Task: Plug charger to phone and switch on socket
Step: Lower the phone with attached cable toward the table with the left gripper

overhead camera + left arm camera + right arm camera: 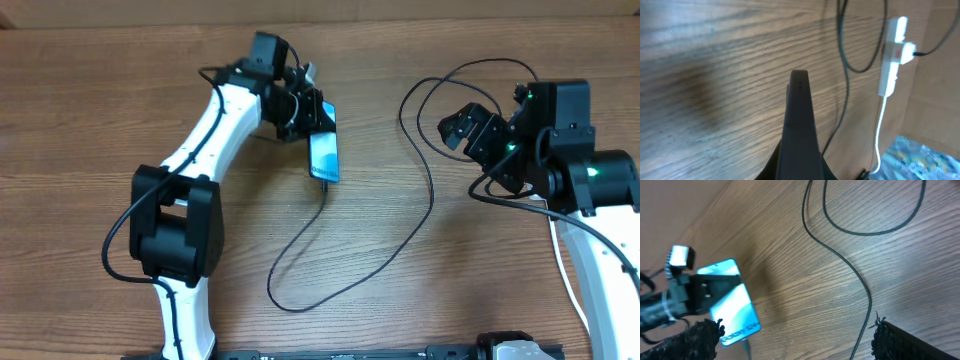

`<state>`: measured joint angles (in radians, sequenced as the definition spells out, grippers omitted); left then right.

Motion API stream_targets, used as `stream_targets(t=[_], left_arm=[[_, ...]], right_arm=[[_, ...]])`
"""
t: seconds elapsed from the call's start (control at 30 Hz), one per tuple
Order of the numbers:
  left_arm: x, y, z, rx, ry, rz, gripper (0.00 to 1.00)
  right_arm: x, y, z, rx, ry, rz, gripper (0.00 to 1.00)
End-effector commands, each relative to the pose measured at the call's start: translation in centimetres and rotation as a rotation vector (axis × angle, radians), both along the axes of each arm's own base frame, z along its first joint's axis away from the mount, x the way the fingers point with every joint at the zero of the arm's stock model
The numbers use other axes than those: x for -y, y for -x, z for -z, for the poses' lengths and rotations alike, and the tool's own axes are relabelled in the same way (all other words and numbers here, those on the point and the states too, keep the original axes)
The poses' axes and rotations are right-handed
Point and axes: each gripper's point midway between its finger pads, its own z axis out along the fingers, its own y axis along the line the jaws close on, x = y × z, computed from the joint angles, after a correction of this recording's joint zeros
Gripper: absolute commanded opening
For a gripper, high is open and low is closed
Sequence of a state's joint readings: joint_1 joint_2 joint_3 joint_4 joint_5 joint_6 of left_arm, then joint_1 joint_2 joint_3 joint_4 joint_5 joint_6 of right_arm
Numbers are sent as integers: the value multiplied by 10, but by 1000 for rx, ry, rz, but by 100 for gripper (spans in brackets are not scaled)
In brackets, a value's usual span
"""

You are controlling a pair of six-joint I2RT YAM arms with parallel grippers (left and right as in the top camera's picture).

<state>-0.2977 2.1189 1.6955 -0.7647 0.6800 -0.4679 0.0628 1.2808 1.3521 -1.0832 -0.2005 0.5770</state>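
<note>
The left gripper is clamped on the Galaxy phone, holding it at the table's far middle. The black charger cable looks already seated in the phone's lower end. The right gripper hangs spread and empty. The white power strip lies to the right with a plug inserted. What seems left is pressing its red switch, which calls for a careful fingertip push.

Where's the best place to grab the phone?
Take the phone by its top end, pinching the flat front and back and coming in from beyond that end. It is slim, and the charger meets its bottom end, which should stay free. The left gripper holds it from a long side instead.
</note>
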Motion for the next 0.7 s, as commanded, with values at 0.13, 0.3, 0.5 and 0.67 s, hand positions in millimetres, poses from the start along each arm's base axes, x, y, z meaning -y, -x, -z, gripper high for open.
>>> stream_targets(t=[0.13,0.3,0.5,0.67], left_arm=[[17,21,46,-79,-15,-85,4],[17,21,58,-101,9,-141,4],[12,19,65,-77,-39,-154,4],[6,18,75,-57,-101,-179,4]], right_arm=[[6,4,-2,-2,26,11,100],[6,6,-1,-11,27,11,100],[6,6,-1,-12,27,11,100],[6,6,-1,-12,26,11,100]])
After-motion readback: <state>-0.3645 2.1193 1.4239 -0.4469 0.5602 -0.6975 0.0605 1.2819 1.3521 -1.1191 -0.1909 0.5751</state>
